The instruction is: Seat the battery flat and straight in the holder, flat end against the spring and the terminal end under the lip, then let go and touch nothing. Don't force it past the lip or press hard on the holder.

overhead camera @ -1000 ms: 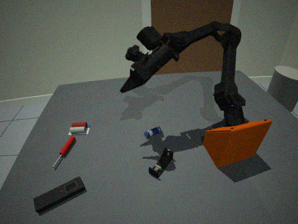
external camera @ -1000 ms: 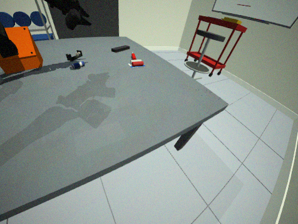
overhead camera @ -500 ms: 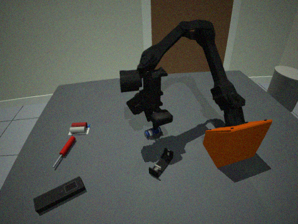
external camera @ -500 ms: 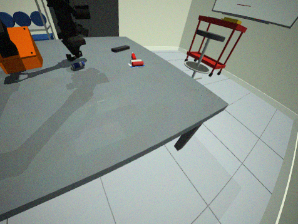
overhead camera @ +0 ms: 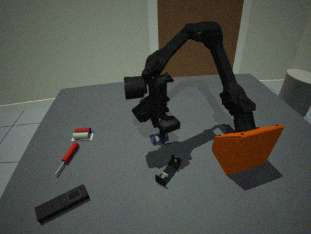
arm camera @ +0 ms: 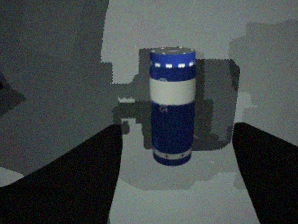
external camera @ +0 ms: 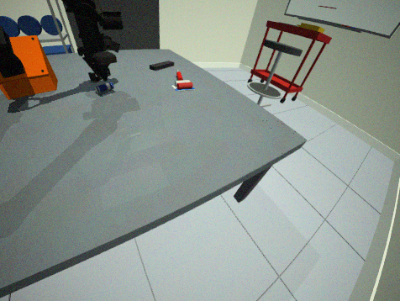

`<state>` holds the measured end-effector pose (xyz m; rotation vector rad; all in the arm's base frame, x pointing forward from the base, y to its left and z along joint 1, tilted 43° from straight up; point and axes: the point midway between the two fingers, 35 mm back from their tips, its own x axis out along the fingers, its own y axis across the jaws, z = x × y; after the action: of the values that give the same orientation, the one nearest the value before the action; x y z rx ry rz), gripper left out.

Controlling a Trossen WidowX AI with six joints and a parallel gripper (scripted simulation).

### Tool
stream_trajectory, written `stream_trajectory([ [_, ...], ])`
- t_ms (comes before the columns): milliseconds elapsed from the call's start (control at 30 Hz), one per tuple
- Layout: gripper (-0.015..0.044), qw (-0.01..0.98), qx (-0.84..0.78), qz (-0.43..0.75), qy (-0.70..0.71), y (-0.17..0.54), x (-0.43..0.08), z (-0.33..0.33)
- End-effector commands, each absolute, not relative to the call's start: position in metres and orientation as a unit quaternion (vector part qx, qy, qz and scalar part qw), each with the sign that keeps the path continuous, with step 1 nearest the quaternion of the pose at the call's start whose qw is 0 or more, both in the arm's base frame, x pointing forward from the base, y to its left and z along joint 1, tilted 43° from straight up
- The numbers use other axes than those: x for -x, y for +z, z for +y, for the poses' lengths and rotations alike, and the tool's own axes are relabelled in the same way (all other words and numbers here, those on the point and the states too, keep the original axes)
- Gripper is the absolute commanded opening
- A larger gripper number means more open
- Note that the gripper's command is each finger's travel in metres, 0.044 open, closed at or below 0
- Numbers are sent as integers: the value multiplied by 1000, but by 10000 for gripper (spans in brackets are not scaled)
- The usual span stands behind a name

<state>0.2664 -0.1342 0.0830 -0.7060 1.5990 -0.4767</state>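
Note:
The blue battery (overhead camera: 159, 138) (external camera: 105, 87) (arm camera: 172, 125) with a white band lies on its side on the grey table. The gripper (overhead camera: 162, 129) (external camera: 98, 77) (arm camera: 178, 127) points down just above it. It is open, with the fingers part way apart, one on each side of the battery in the wrist view and a gap on both sides. The black holder (overhead camera: 168, 171) lies nearer the top camera than the battery, empty, with upright ends and shiny metal near its near-left end. In the exterior view I cannot tell the holder from the dark gripper.
An orange angled block (overhead camera: 248, 148) (external camera: 31, 63) stands beside the arm's base. A red screwdriver (overhead camera: 70, 153), a red and a white cylinder (overhead camera: 81, 135) (external camera: 184, 85) and a black oblong box (overhead camera: 62, 204) (external camera: 161, 66) lie on the other side of the table (overhead camera: 124, 209) (external camera: 202, 139).

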Motion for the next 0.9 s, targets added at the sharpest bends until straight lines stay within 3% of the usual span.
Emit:
stream_trajectory([
  [0, 245, 613, 309, 697, -206, 77, -265, -139],
  [767, 245, 612, 310, 697, -207, 52, -262, -163],
  [867, 166, 612, 310, 697, -207, 52, -262, -163],
])
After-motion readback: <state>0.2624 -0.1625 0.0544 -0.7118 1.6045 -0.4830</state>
